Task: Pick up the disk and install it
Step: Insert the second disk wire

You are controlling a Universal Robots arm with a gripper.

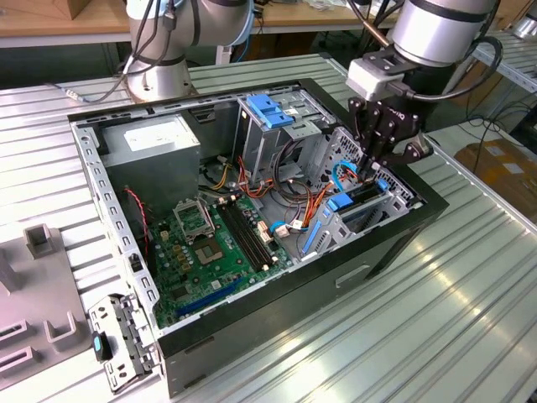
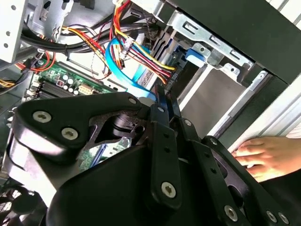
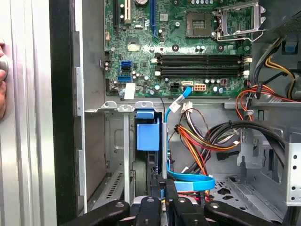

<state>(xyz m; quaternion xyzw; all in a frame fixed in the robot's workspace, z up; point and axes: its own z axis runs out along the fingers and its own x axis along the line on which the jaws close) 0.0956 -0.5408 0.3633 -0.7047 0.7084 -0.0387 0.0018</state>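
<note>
The disk [image 1: 362, 195] stands on edge in the drive bay at the case's corner on the exterior view's right, a dark slab between blue carrier rails. In the first wrist view its blue carrier end [image 3: 147, 134] sits in the bay slot. My gripper [image 1: 374, 168] hangs right over the disk's upper end. Its fingers are pressed together, with the tips [image 3: 162, 186] down at the disk's edge beside a blue flat cable [image 3: 190, 179]. In the second wrist view the shut gripper [image 2: 162, 92] points into the bay, with nothing visible between the fingers.
The open computer case [image 1: 394, 243] lies on a ribbed metal table. Inside are the motherboard [image 1: 210, 243], a power supply [image 1: 155, 138], a drive cage with a blue latch [image 1: 268, 109] and loose wire bundles [image 3: 207, 141]. A person's hand [image 2: 263, 157] rests by the case wall.
</note>
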